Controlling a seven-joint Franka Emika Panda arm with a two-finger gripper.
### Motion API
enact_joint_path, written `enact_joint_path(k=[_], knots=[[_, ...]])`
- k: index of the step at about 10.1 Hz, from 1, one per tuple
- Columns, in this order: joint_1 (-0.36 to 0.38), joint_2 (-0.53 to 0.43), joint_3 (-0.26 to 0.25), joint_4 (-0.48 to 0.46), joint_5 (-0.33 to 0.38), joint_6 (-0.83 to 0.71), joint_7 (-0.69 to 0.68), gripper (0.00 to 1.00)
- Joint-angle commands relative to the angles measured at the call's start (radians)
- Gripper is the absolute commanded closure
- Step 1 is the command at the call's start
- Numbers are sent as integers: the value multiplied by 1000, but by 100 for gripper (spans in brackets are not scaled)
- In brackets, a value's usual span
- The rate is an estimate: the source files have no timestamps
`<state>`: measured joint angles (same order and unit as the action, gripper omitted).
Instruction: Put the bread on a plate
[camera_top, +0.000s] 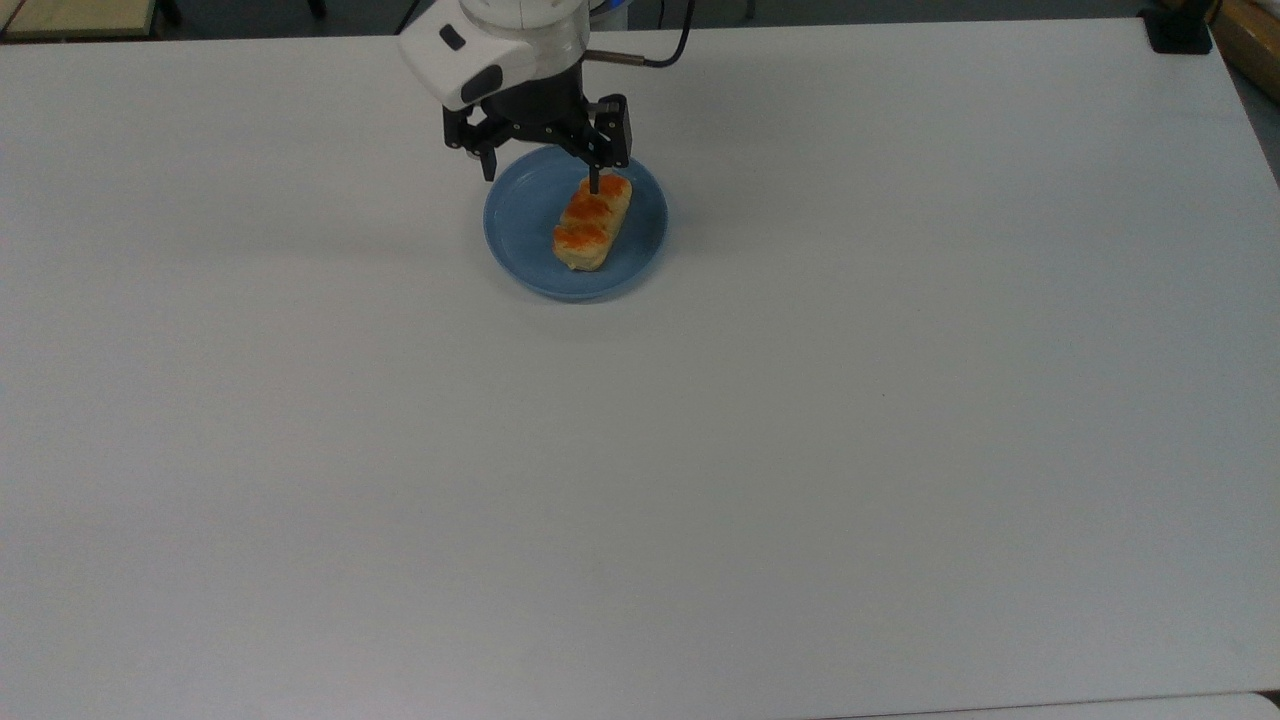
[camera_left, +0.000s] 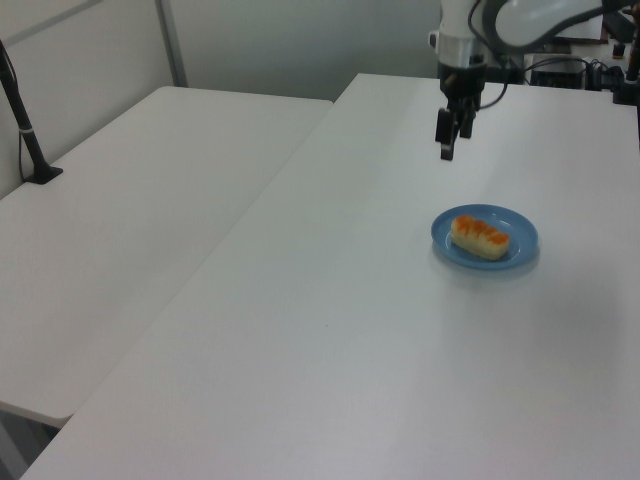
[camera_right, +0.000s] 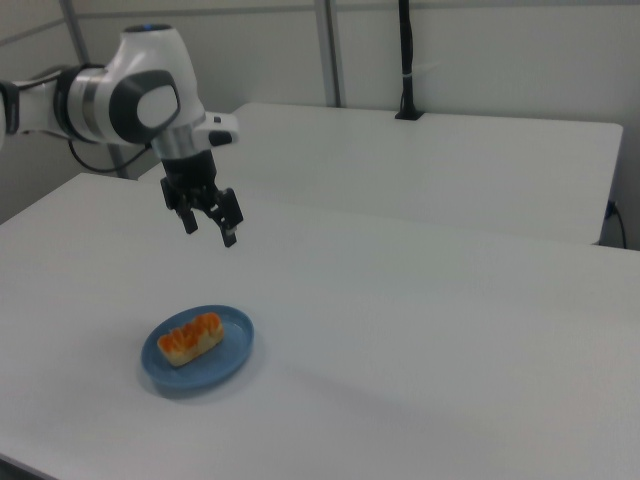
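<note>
The bread, a pale loaf with orange-brown glazed bumps, lies flat on the light-blue plate on the white table. It also shows as bread on the plate in the left view, and as bread on the plate in the right view. My gripper hangs well above the plate, open and holding nothing. In the left view the gripper is up and toward the left view's left of the plate. In the right view the gripper hovers above the bread.
The white table stretches wide around the plate. A second white table adjoins it, with a black post clamped to it. A black mount sits at the top view's far right corner.
</note>
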<state>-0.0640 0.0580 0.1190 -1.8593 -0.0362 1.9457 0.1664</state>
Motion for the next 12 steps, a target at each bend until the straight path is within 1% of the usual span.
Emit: enact_joint_path(k=[1,2,3,5,6,7,8,12], knots=[[9,-33,-37,124,21,-153,-14,0],[33,-53,-74,159,35,-222,-75,0],[38,-79,-103,188,73,-275,-118,0],[41,-93,-116,228,84,-339,-119,0],[41,-93,-123,230,82,-338,-117,0],[55,-95,-154,232,81,-335,-116,0],[65,-95,-168,232,79,-335,-114,0],[67,-93,-163,232,78,-332,-114,0]])
